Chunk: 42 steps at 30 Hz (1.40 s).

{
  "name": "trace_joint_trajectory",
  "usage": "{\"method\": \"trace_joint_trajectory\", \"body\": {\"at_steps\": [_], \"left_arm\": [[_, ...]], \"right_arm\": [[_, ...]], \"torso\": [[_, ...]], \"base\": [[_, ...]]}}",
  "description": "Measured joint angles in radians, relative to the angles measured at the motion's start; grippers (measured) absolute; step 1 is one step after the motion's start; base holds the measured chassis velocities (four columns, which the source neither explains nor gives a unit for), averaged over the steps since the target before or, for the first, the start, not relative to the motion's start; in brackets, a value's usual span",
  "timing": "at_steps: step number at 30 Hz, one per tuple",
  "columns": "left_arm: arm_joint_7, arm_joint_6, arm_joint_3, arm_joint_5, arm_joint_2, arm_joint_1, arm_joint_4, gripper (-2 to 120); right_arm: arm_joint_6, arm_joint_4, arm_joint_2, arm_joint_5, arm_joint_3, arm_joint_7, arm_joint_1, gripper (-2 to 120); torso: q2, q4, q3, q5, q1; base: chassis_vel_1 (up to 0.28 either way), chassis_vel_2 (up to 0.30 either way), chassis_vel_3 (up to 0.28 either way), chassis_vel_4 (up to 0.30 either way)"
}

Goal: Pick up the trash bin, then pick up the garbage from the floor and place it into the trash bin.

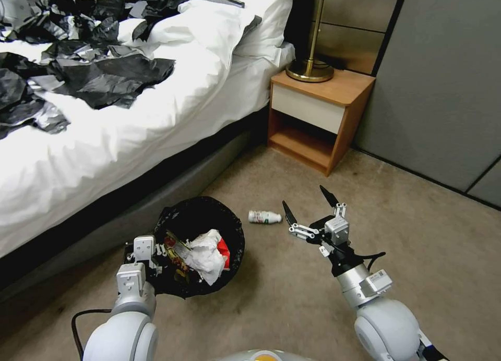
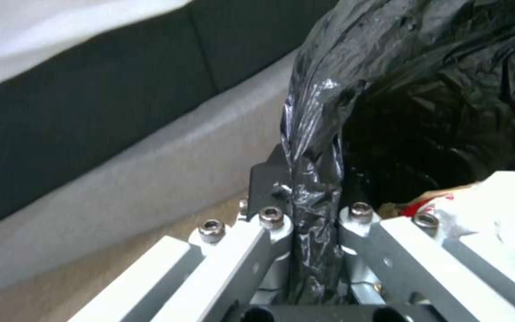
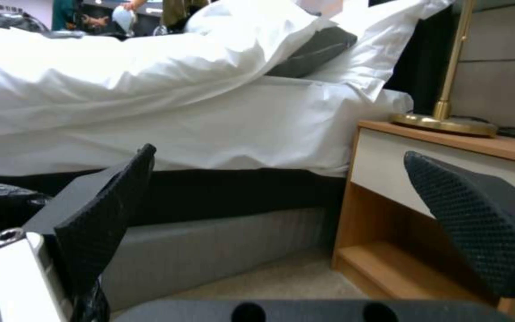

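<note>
Your left gripper (image 1: pixel 147 253) has its jaws clamped on the bin (image 1: pixel 201 245) rim, litter already inside, while your right gripper (image 1: pixel 309 211) hangs with jaws wide just beside the last bottle (image 1: pixel 264 216) on the floor, so you likely need to lower and close next.

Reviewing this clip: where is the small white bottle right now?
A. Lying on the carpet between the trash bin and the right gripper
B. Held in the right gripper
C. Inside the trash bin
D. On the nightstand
A: the white bottle lies on the carpet between the trash bin and the open, empty right gripper.
</note>
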Motion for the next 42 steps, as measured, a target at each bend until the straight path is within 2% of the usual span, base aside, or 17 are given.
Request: {"method": "trace_joint_trajectory", "body": {"at_steps": [13,25,27,28,30,34,37,38,41,42], "left_arm": [[-0.001,0.000,0.000,0.000,-0.001,-0.003,0.000,1],[-0.002,0.000,0.001,0.000,0.000,0.001,-0.001,1],[-0.002,0.000,0.001,0.000,0.003,0.003,-0.003,1],[-0.002,0.000,0.001,0.000,0.003,0.003,-0.003,1],[-0.002,0.000,0.001,0.000,0.004,0.008,-0.005,1],[-0.002,0.000,0.002,0.000,0.005,0.010,-0.006,1],[-0.002,0.000,0.003,0.001,0.003,0.009,-0.006,1],[-0.002,0.000,0.003,0.001,0.003,0.009,-0.006,1],[-0.002,0.001,0.005,0.004,0.000,0.005,0.000,1],[-0.002,0.001,0.005,0.004,0.000,0.005,0.000,1]], "right_arm": [[0.026,-0.014,0.000,0.006,0.004,-0.031,0.016,100],[0.034,-0.024,-0.017,0.005,0.007,-0.055,0.016,100],[0.056,-0.063,-0.070,-0.011,0.015,-0.080,0.042,100],[0.056,-0.063,-0.070,-0.011,0.015,-0.080,0.042,100],[0.092,-0.127,-0.139,-0.056,0.019,-0.131,0.079,100],[0.103,-0.179,-0.200,-0.073,-0.002,-0.173,0.114,100],[0.102,-0.279,-0.274,-0.078,-0.092,-0.237,0.212,100],[0.102,-0.279,-0.274,-0.078,-0.092,-0.237,0.212,100],[0.085,-0.386,-0.288,-0.082,-0.203,-0.292,0.336,100],[0.085,-0.386,-0.288,-0.082,-0.203,-0.292,0.336,100]], "torso": [[0.000,-0.0001,0.000,-0.0004,0.000],[0.000,-0.0002,0.000,-0.0004,0.000],[0.000,-0.0002,0.000,-0.0002,0.000],[0.000,-0.0002,0.000,-0.0002,0.000],[0.000,0.0000,0.000,-0.0001,0.000],[0.000,-0.0001,0.000,-0.0003,0.000],[0.000,-0.0001,0.000,-0.0004,0.000],[0.000,-0.0001,0.000,-0.0004,0.000],[0.000,0.0000,0.000,-0.0003,0.000],[0.000,0.0000,0.000,-0.0003,0.000]], "base": [[-0.182,0.166,0.169,-0.175],[0.005,0.001,-0.014,0.001],[0.000,0.000,0.000,0.000],[0.000,0.000,0.000,0.000],[0.000,0.000,0.000,0.000],[0.000,0.000,0.000,0.000],[0.000,0.000,0.000,0.000],[0.000,0.000,0.000,0.000],[0.000,0.000,0.000,0.000],[0.000,0.000,0.000,0.000]]}}
